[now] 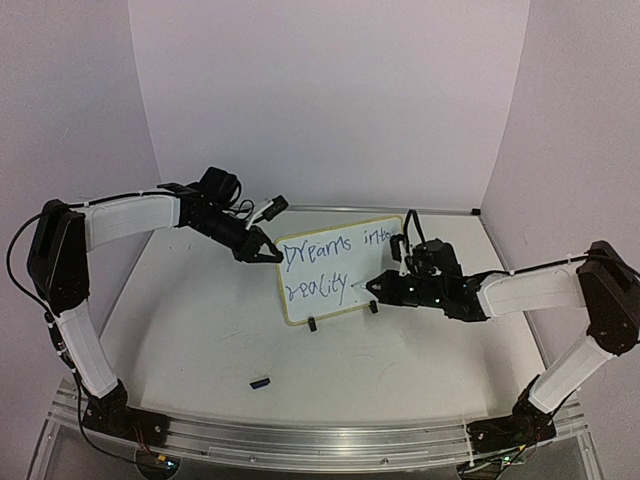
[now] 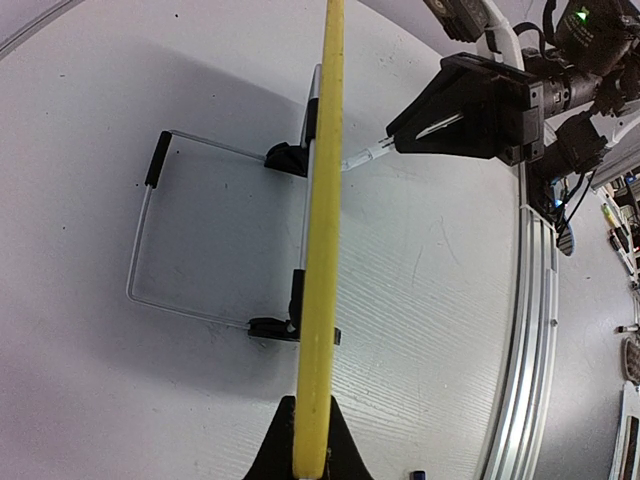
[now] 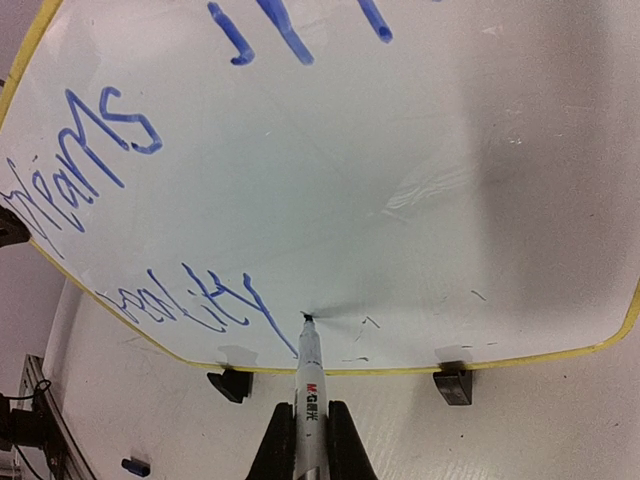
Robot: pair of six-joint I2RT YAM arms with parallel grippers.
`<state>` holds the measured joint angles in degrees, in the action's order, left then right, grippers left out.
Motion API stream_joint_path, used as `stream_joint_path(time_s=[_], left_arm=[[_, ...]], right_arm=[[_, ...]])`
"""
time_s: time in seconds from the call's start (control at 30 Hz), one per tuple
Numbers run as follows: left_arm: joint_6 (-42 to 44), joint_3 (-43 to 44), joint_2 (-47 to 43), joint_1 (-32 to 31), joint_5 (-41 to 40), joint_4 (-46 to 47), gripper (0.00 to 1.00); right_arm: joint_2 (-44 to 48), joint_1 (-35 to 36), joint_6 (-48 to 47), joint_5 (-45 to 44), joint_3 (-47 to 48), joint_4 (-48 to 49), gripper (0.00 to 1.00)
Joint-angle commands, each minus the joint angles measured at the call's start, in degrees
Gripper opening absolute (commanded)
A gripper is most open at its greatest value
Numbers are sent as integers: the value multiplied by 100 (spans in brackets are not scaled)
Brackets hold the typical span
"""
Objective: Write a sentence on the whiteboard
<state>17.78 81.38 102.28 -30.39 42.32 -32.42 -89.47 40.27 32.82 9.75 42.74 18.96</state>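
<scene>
we find the whiteboard upright on its clip feet in the middle of the table, between the two arms. the left gripper pinches the board's yellow edge, in our judgement to brace it against writing pressure. the right gripper is closed around the marker, whose tip touches the board just after "reality". the sentence reads "dreams into reality" in two lines of thin blue script. we judge the full stop is in hand.

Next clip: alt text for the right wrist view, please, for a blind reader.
The right gripper holds a marker with its tip on the whiteboard, just after "reality", last word of the blue sentence. The board stands on two black feet; a small blue cap lies on the table.
</scene>
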Motion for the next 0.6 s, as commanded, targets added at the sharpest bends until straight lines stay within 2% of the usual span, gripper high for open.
stream_joint_path(time_s=[0.0, 0.27, 0.37, 0.57], left_arm=[[55, 35, 82, -132, -228, -362, 0], [9, 41, 73, -139, -223, -343, 2], [-42, 51, 71, -143, -224, -326, 6], [-86, 53, 64, -143, -266, -316, 22]], right_arm=[[-6, 26, -58, -165, 217, 55, 0], [619, 26, -77, -229, -58, 56, 0], [974, 25, -122, -392, -212, 56, 0], [1465, 25, -220, -580, -376, 37, 0]])
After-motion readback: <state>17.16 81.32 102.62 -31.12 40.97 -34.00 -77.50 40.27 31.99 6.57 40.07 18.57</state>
